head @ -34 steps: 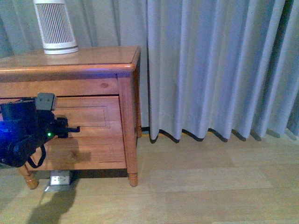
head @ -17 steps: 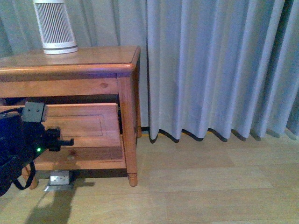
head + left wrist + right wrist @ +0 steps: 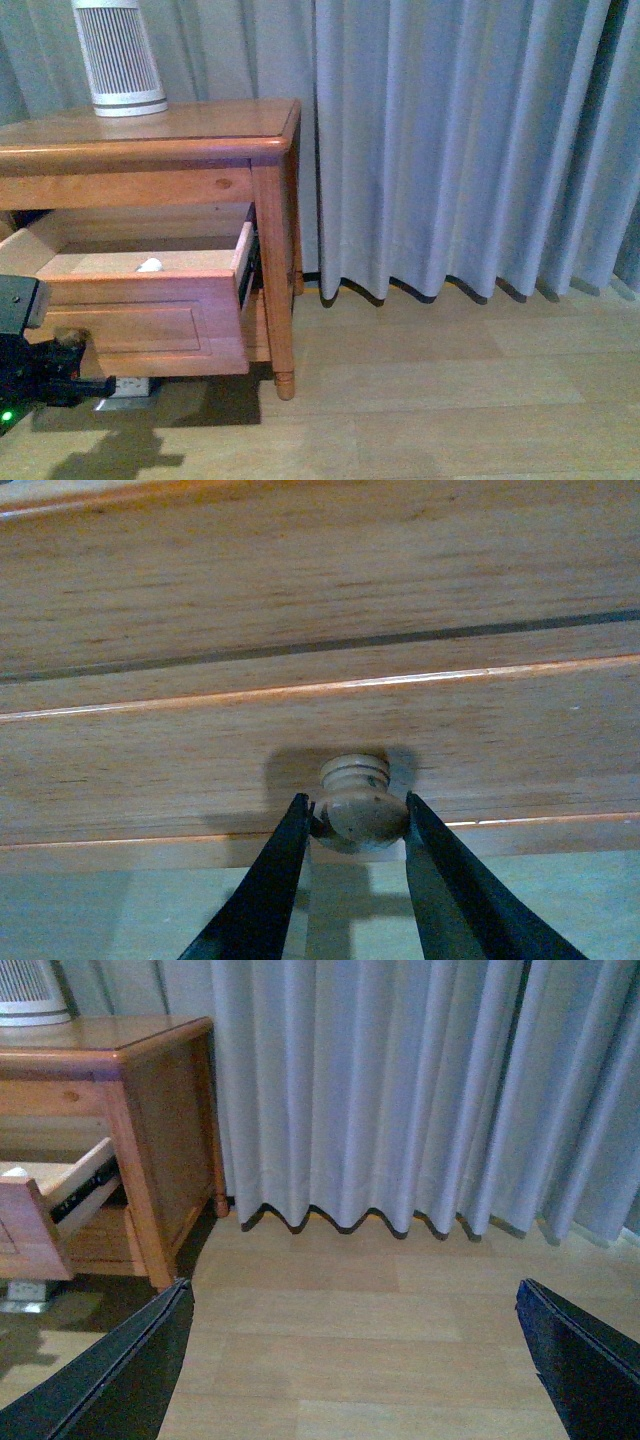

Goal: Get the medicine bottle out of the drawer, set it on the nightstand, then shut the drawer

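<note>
The nightstand (image 3: 200, 125) stands at the left. Its upper drawer (image 3: 150, 320) is pulled out and shows its pale inside. A small white round thing, the medicine bottle (image 3: 150, 265), peeks over the drawer's front edge. My left gripper (image 3: 62, 342) is at the drawer front, low at the left. In the left wrist view my left gripper (image 3: 358, 815) is shut on the drawer knob (image 3: 358, 798). My right gripper (image 3: 353, 1290) is open and empty over the floor, right of the nightstand (image 3: 150, 1050). The open drawer (image 3: 45, 1210) shows there too.
A white-grey ribbed device (image 3: 118, 55) stands on the nightstand top at the back left. A grey curtain (image 3: 470, 150) hangs behind and to the right. A floor socket box (image 3: 127, 384) lies under the nightstand. A wooden floor (image 3: 450, 400) spreads to the right.
My left gripper has pulled the upper drawer out toward me and moved down-left in the picture. The drawer's inside and the white bottle now show.
</note>
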Robot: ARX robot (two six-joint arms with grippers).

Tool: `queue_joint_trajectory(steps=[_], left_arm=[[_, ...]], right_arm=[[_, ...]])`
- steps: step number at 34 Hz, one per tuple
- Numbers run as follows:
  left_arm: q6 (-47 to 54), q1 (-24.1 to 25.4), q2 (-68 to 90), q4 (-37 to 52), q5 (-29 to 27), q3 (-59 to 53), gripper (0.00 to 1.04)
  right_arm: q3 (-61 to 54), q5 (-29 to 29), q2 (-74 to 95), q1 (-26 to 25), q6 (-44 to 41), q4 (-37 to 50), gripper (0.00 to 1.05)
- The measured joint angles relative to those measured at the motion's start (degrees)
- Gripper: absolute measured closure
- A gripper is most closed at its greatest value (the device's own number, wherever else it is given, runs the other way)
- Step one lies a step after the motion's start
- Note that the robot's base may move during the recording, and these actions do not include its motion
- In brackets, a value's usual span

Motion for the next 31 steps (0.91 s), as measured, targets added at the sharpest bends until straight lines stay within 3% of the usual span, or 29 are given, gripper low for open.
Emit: queue_joint_trajectory(steps=[6, 14, 19, 22, 31], left_arm=[[0.0, 0.3, -2.3, 1.9, 0.2, -5.6, 0.82], [0.1, 0.2, -4.2, -1.5, 2.9, -8.4, 0.49], [-0.3, 0.2, -8.4, -2.9, 2.5, -9.1, 0.19], [-0.4, 0.4, -12.5, -4.5, 2.6, -10.5, 0.06], [-2.7, 4.7, -30.7, -13.0, 4.5, -15.3, 0.07]], right_arm=[[0.0, 0.0, 0.0, 0.0, 0.0, 0.0, 0.07], [0.0, 0.0, 0.0, 0.0, 0.0, 0.0, 0.07], [0.0, 0.0, 0.0, 0.0, 0.0, 0.0, 0.07], [0.0, 0.0, 0.0, 0.0, 0.0, 0.0, 0.07], [0.0, 0.0, 0.0, 0.0, 0.0, 0.0, 0.07]])
